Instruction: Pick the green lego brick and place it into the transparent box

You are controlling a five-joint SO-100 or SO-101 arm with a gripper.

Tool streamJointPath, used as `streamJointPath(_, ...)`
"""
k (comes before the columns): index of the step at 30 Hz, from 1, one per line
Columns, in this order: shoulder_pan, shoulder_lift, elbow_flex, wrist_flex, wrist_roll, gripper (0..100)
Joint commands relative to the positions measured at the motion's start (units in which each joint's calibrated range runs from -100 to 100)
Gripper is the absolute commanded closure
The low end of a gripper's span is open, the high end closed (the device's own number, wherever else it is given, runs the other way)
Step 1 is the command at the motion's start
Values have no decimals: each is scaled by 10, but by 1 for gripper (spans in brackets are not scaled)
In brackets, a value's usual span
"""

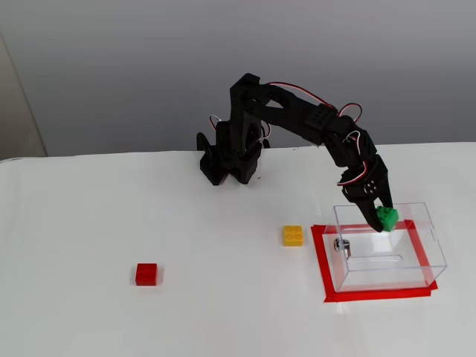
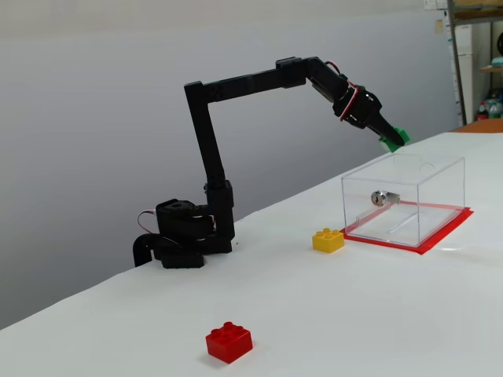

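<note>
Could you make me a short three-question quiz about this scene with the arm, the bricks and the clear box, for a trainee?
1. True or false: the green lego brick already rests on the floor of the transparent box.
2. Which loose brick lies nearer the box?
A) the red brick
B) the yellow brick
3. Fill in: the pincer is shut on the ____ brick.

Key
1. False; in the side-on fixed view the pincer holds it in the air above the box's top edge.
2. B; it lies just outside the red tape frame.
3. green
</note>
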Motion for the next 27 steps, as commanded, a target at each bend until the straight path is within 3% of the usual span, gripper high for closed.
streamJointPath(1, 1, -3, -18, -1, -1, 68)
streamJointPath(19, 3, -4, -18, 1, 2, 68)
streamJointPath(27, 7, -13, -18, 2, 4, 92)
